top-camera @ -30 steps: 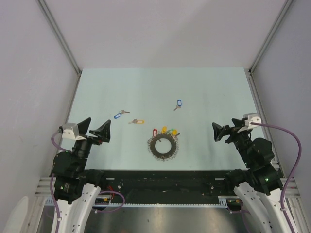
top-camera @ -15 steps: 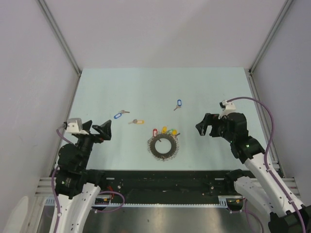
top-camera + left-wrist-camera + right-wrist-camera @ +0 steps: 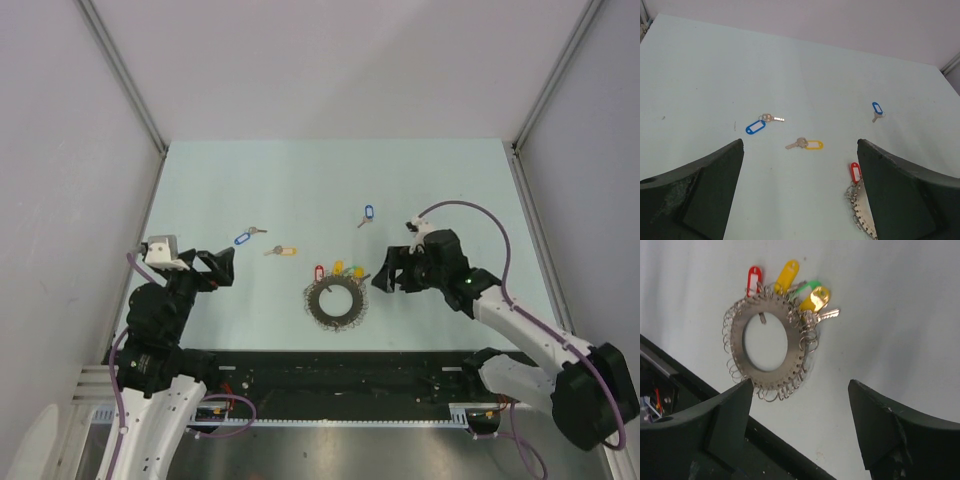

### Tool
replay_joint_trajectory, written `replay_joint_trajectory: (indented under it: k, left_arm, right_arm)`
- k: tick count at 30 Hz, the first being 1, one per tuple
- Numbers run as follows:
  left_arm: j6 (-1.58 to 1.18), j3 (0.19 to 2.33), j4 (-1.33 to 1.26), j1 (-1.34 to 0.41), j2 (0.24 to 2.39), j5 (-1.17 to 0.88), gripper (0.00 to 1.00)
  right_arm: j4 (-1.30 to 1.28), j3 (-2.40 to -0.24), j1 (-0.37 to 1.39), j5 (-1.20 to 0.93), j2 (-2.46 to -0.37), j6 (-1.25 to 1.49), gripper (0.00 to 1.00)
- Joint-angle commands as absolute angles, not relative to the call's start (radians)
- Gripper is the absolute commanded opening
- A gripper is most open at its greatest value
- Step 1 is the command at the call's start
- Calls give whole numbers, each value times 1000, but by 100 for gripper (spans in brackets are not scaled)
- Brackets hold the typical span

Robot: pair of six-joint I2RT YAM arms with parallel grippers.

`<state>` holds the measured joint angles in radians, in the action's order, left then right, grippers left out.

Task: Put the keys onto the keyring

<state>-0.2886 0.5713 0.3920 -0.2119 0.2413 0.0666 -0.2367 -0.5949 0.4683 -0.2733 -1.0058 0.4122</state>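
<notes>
Gaping right fingers [image 3: 727, 415] just beside keyring [image 3: 796, 342]; left fingers [image 3: 705, 195] spread, well apart.

Black arms [image 3: 152, 312] with white shells [image 3: 522, 322] carry purple cables [image 3: 455, 204] and black wedge-shaped fingers [image 3: 702, 197].

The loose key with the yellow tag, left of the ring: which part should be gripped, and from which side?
Probably its yellow tag, from straight above. The key lies flat on the table, clear of everything, so nothing can slide under it sideways. The tag is its broadest part: pinch across its narrow width, leaving the metal end free for the ring.
</notes>
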Motion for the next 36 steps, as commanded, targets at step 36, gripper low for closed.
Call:
replay_joint_trajectory:
  k: [36]
  left_arm:
    - [-304,601,376,-213,226,25,100]
  right_arm:
    - [-172,-810,700,-202,-1448,235,49]
